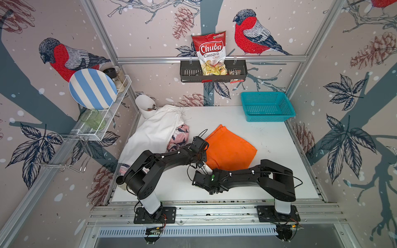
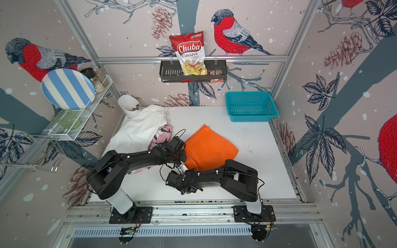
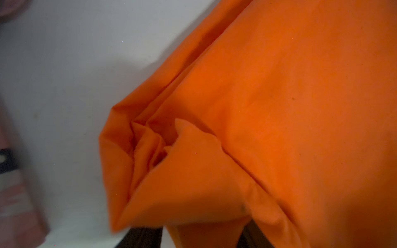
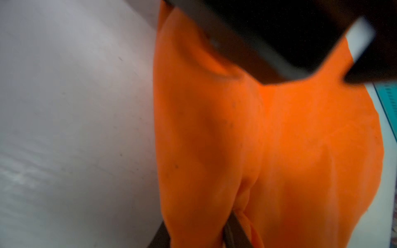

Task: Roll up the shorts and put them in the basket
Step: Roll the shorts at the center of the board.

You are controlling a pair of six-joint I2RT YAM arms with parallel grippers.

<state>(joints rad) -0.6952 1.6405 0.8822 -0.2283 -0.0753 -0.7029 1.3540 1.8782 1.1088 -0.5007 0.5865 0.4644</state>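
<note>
The right gripper (image 4: 197, 236) had its fingers either side of a raised fold of the orange shorts (image 4: 279, 139). Whether they pinched it or merely flanked it could not be told. The left gripper (image 3: 197, 236) stood likewise, with cloth bunched between its dark fingers (image 3: 141, 238) and its grip uncertain. In both top views the two met at the same near-left corner of the garment.

That crowding looked the main hazard: a roll begun from one corner would likely run skew, and the fingers might knock together. A pinch on the top layer alone could peel the fold open (the layered edges showed plainly in the left wrist view). The left arm also hung over the pink patterned shorts (image 1: 179, 137), tucked under the edge of the white shorts (image 1: 154, 133), and might drag them.

The orange shorts lay folded flat mid-tabletop (image 1: 268, 182), set cornerwise with one corner toward the back wall. They were nearly as broad as long, so their long axis only seemed to run from the grippers to that far corner. The waist end could not be made out.
</note>
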